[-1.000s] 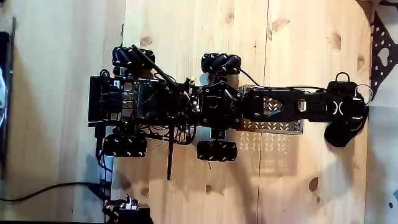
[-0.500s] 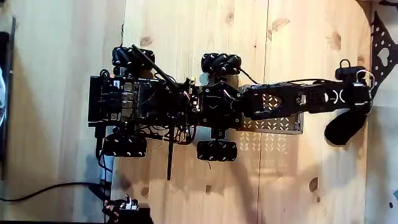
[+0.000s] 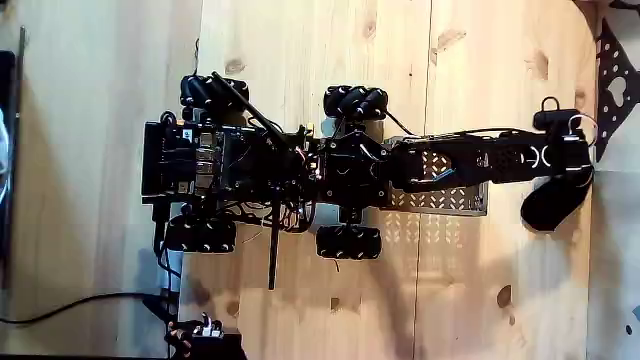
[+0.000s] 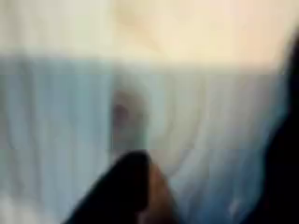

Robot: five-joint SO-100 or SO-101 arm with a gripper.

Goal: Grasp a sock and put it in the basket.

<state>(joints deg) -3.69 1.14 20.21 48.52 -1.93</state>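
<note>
Claw (image 3: 572,172) comes first for us: in the fixed view from above it sits at the right end of the outstretched black arm (image 3: 480,160), and we see it as one dark mass with no clear gap, so we cannot tell whether it is wide, narrow or gripping. Directly below and touching that end we see a black curved shape that we take for the sock (image 3: 550,203), lying over the pale wood near the right edge of the surface (image 3: 300,60); whether it hangs from the claw or rests on the wood we cannot tell. In the wrist view everything is badly blurred: we make out only a dark rounded form (image 4: 121,191) rising from the bottom edge against pale bluish and cream areas, and we cannot say what it is.

Moving leftward in the fixed view, the arm passes over a perforated metal plate (image 3: 440,198) and joins a wheeled black base (image 3: 250,165) with four roller wheels (image 3: 355,101). A black cable (image 3: 80,305) trails across the wood at lower left, and a dark perforated panel (image 3: 615,90) stands at the far right edge.
</note>
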